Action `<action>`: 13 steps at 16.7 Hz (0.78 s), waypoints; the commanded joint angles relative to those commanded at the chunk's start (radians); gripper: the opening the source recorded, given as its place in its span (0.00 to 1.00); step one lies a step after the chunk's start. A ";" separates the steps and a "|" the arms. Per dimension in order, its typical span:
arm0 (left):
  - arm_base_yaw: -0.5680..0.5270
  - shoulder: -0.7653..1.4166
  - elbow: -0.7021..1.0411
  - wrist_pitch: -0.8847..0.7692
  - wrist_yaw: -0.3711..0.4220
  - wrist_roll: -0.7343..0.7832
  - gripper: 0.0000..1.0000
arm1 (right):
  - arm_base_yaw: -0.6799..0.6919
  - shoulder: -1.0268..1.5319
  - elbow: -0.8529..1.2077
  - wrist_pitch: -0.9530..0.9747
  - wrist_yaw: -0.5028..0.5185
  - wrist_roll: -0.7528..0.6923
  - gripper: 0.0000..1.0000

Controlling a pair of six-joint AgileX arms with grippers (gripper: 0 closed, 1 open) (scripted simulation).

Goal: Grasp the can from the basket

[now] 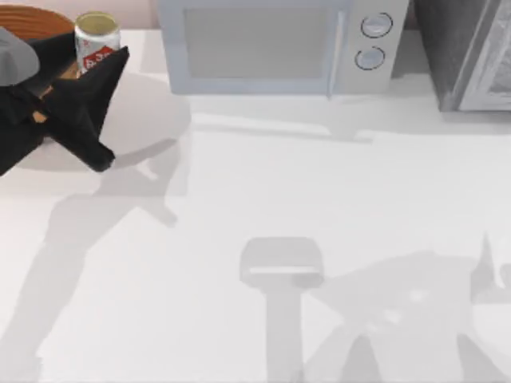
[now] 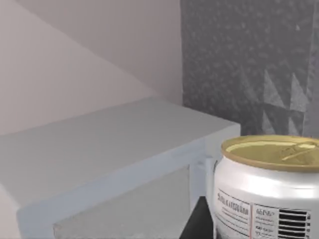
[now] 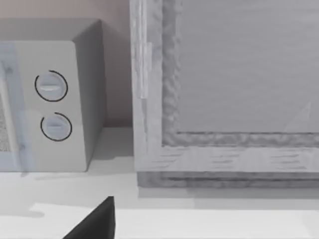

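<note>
The can (image 1: 97, 40), red and white with a pale gold top, stands upright at the right edge of the orange-brown basket (image 1: 36, 19) in the table's far left corner. My left gripper (image 1: 110, 65) reaches in from the left and is shut on the can, with one dark finger against its right side. My arm hides much of the basket. Close up in the left wrist view, the can (image 2: 266, 189) has a black finger (image 2: 198, 225) beside it. My right gripper (image 3: 94, 225) is parked, facing the microwave and the grey cabinet.
A white microwave (image 1: 275, 44) stands along the back edge, just right of the can. A grey speckled cabinet (image 1: 467, 52) fills the back right corner. The wide white tabletop (image 1: 263, 191) in front carries arm shadows.
</note>
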 joint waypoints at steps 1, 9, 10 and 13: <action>-0.006 0.053 0.022 0.030 0.027 0.003 0.00 | 0.000 0.000 0.000 0.000 0.000 0.000 1.00; -0.039 0.478 0.167 0.251 0.228 0.026 0.00 | 0.000 0.000 0.000 0.000 0.000 0.000 1.00; -0.043 0.528 0.183 0.277 0.253 0.027 0.00 | 0.000 0.000 0.000 0.000 0.000 0.000 1.00; -0.056 0.675 0.230 0.353 0.326 0.025 0.00 | 0.000 0.000 0.000 0.000 0.000 0.000 1.00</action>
